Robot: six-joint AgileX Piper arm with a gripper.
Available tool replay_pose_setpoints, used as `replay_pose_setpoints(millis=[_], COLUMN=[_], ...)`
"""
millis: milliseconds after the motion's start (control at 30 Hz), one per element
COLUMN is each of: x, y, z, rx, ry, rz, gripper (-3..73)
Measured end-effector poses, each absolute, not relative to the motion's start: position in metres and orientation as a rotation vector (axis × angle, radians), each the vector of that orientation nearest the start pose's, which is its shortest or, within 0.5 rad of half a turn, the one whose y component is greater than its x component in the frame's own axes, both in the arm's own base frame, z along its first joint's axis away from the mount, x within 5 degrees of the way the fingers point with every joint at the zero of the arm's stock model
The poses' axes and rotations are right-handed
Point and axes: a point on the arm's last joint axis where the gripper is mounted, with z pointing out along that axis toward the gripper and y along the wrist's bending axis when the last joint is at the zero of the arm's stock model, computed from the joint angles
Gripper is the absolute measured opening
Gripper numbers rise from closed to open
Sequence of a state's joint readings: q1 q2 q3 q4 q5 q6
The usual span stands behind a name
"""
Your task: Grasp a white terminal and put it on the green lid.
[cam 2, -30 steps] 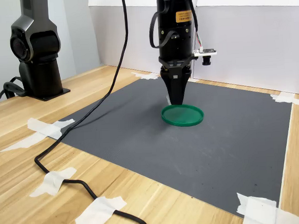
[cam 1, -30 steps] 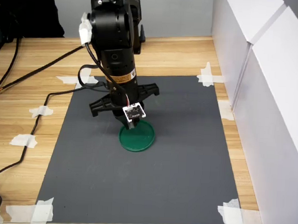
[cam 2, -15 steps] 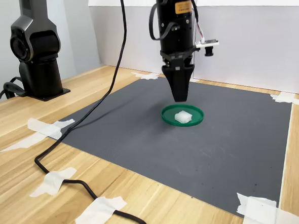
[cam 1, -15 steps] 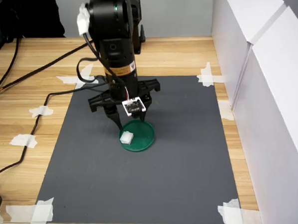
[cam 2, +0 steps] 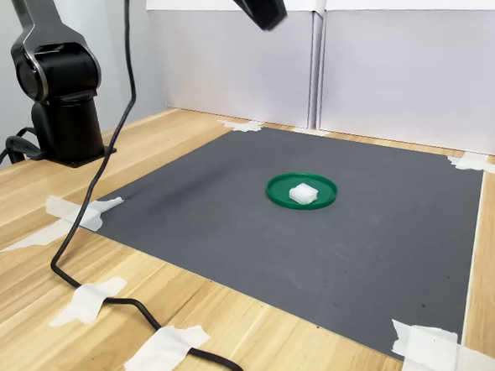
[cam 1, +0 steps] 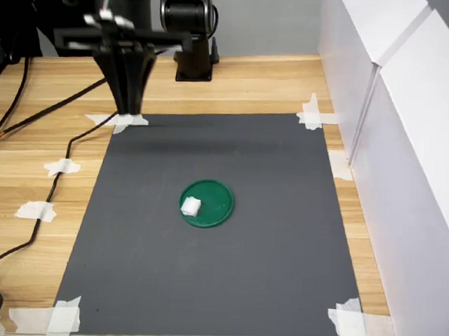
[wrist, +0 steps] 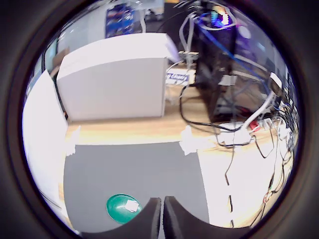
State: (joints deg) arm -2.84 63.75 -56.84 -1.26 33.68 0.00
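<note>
The white terminal (cam 1: 191,206) lies on the green lid (cam 1: 217,200), toward the lid's left edge in the first exterior view. In the second exterior view the white terminal (cam 2: 303,193) sits a little right of centre on the green lid (cam 2: 280,188). My gripper (cam 1: 128,112) is shut and empty, raised well above the mat's far-left corner in the first exterior view, far from the lid. Only the tip of my gripper (cam 2: 272,22) shows at the second exterior view's top. In the wrist view my gripper (wrist: 162,200) has its fingers together, with the white terminal (wrist: 131,205) and green lid (wrist: 116,207) beside them.
The lid rests mid-way on a dark grey mat (cam 1: 264,275) taped to a wooden table (cam 1: 259,79). White boxes (cam 1: 406,147) wall the first exterior view's right side. A black cable (cam 2: 94,287) and tape pieces lie beside the mat. The arm's base (cam 2: 61,96) stands at the back.
My gripper has risen off the lid and swung away toward the mat's far corner. The white terminal stays on the lid where it was left a few seconds ago.
</note>
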Motion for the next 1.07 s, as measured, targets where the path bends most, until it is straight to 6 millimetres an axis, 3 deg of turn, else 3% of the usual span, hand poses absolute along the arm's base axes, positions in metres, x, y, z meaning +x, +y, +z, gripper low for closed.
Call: replay_pose_setpoints(millis=[233, 467, 733, 933, 1067], x=[0.154, 0.095, 0.065, 0.064, 0.065], y=[-0.01, -0.006, -0.004, -0.004, -0.003], z=[0.348, 0.312, 0.274, 0.245, 0.241], rx=[0.123, 0.104, 0.064, 0.056, 0.07], ry=[2.03, 1.806, 1.515, 1.582, 1.607], rz=[-0.026, -0.017, -0.019, -0.027, -0.01], gripper=[-1.5, -1.6, -1.6, -1.6, -1.6])
